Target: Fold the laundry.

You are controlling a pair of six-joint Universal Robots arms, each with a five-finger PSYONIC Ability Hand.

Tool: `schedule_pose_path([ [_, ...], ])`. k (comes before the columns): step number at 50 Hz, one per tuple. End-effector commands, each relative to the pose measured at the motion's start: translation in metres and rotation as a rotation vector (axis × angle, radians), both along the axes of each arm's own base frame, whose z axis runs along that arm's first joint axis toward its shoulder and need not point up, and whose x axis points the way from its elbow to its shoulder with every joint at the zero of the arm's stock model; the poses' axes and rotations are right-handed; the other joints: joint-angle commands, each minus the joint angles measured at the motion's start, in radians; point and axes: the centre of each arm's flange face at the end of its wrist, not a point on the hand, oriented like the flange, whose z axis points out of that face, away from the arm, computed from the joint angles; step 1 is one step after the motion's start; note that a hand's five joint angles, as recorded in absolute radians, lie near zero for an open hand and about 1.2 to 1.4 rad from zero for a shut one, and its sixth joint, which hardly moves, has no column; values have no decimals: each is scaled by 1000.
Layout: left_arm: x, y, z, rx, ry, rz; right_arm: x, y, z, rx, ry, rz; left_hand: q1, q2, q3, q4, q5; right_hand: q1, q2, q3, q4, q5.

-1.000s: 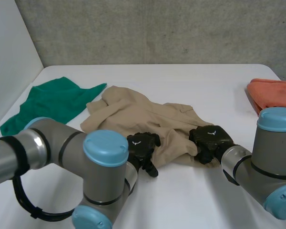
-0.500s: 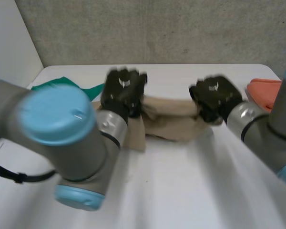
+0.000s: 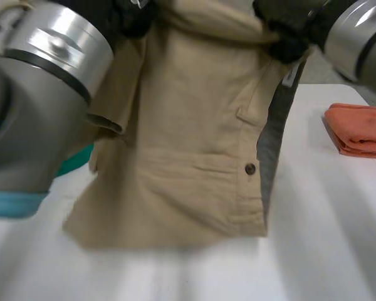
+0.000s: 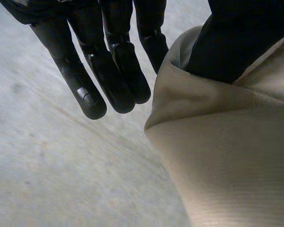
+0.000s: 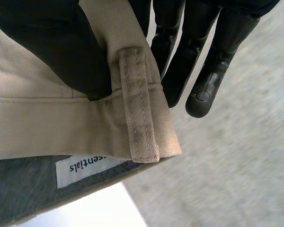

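The thumb of the left hand (image 4: 232, 42) presses into a rolled fold at the top of the shorts (image 3: 188, 144), pinching the cloth. What it pinches against is hidden behind the fold, and the fingers (image 4: 113, 80) that show hang straight beside the cloth without touching it. The thumb of the right hand (image 5: 52, 47) clamps the waistband just beside a belt loop (image 5: 139, 109). The finger behind the band is covered, and the other fingers (image 5: 203, 71) stand straight past the shorts' edge. Below that thumb a white label (image 5: 85, 166) sits on the grey lining; its print is cut off and only partly readable. In the head view both hands are at the shorts' top corners, mostly cropped by the frame, so the shorts hang between them as a wide beige sheet in front of the table (image 3: 326, 251). A pocket flap and a dark button (image 3: 250, 168) show near the shorts' right edge, where the grey inside (image 3: 272, 138) turns outward. The lower hem is blurred, and whether it touches the table cannot be told. The left arm (image 3: 44, 81) covers the shorts' left side, and a sliver of green cloth (image 3: 80, 162) peeks out between them. An orange cloth (image 3: 360, 128) lies folded on the table well to the right of the shorts, under the right arm (image 3: 357, 31).
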Motion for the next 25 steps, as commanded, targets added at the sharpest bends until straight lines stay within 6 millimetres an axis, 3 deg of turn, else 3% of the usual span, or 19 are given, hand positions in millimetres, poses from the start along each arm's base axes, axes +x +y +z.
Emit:
schedule_pose_path([
  [1,-35,-95,-97,137,-141,-7,32,-64,-75,149,43,-38,304,200,204,198,272,405,220,218,207,226],
  [6,-59,-135,-149,130,-134,-2,45,-106,-119,141,18,-131,304,200,204,198,272,405,220,218,207,226],
  [8,-63,-148,-165,121,-129,5,50,-125,-146,130,30,-191,304,200,204,198,272,405,220,218,207,226],
  [9,-69,-158,-181,111,-120,5,50,-131,-155,123,39,-212,235,130,135,128,203,405,220,218,207,226],
  [10,-71,-162,-188,107,-115,6,52,-140,-169,98,61,-247,22,-83,-78,-85,-10,380,195,193,182,201],
  [11,-73,-167,-195,97,-106,8,53,-145,-175,85,76,-265,-373,-477,-473,-479,-404,-21,-206,-208,-220,-200],
  [12,-75,-169,-199,87,-98,6,53,-149,-182,71,92,-280,-615,-719,-715,-721,-647,-499,-684,-686,-697,-678],
  [13,-76,-171,-201,78,-88,7,54,-152,-186,51,103,-291,-853,-957,-953,-959,-884,-816,-1001,-1003,-1015,-995],
  [14,-77,-173,-202,67,-74,6,54,-159,-189,9,111,-321,-918,-1022,-1018,-1024,-949,-816,-1001,-1003,-1015,-995],
  [16,-78,-175,-196,33,-19,6,55,-163,-187,-33,107,-348,-918,-1022,-1018,-1024,-949,-816,-1001,-1003,-1015,-995],
  [22,-73,-168,-176,55,89,5,50,-158,-140,-130,40,-375,-918,-1022,-1018,-1024,-949,-816,-1001,-1003,-1015,-995],
  [25,-61,-157,-150,61,136,1,46,-148,-115,-150,30,-358,-918,-1022,-1018,-1024,-949,-816,-1001,-1003,-1015,-995],
])
